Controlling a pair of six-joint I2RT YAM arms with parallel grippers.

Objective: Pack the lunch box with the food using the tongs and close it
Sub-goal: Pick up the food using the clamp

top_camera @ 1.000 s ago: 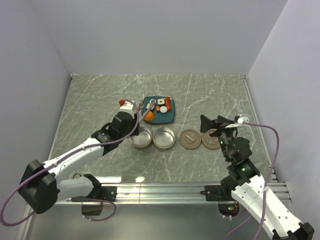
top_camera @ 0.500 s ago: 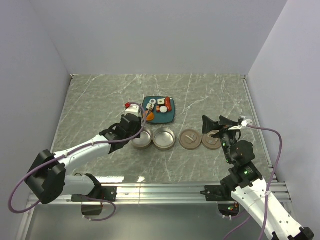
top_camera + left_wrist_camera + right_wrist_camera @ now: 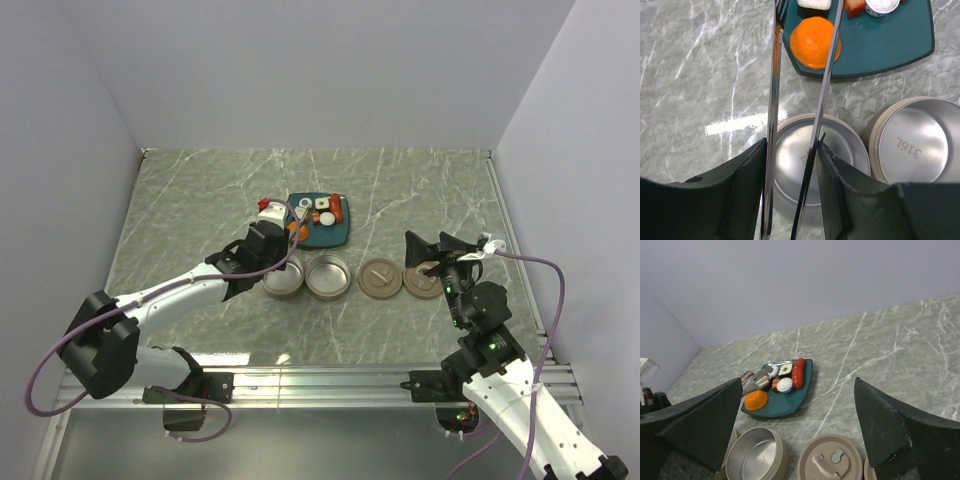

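Note:
My left gripper [image 3: 791, 150] is shut on the tongs [image 3: 773, 95], and its fingers [image 3: 742, 187] press the two slim arms. The tongs reach over the left tin [image 3: 840, 150] of the lunch box towards the teal plate [image 3: 890, 47]. Their arms straddle the orange ball [image 3: 810, 42], and their tips [image 3: 752, 380] reach past it to the white rolls. The rest of the food lies on the plate: red sausages [image 3: 799, 372] and white rolls [image 3: 785, 385]. The second tin [image 3: 328, 276] stands empty. Both brown lids [image 3: 380, 277] [image 3: 423, 279] lie to its right. My right gripper [image 3: 797, 430] hovers open above the lids, holding nothing.
The tins, lids and plate [image 3: 335, 232] cluster mid-table in the top view. White walls close in the left, back and right sides. A metal rail [image 3: 330, 380] runs along the near edge between the arm bases.
My left gripper has lowered the tongs a little over the plate. The right arm shifted slightly, then stayed still.

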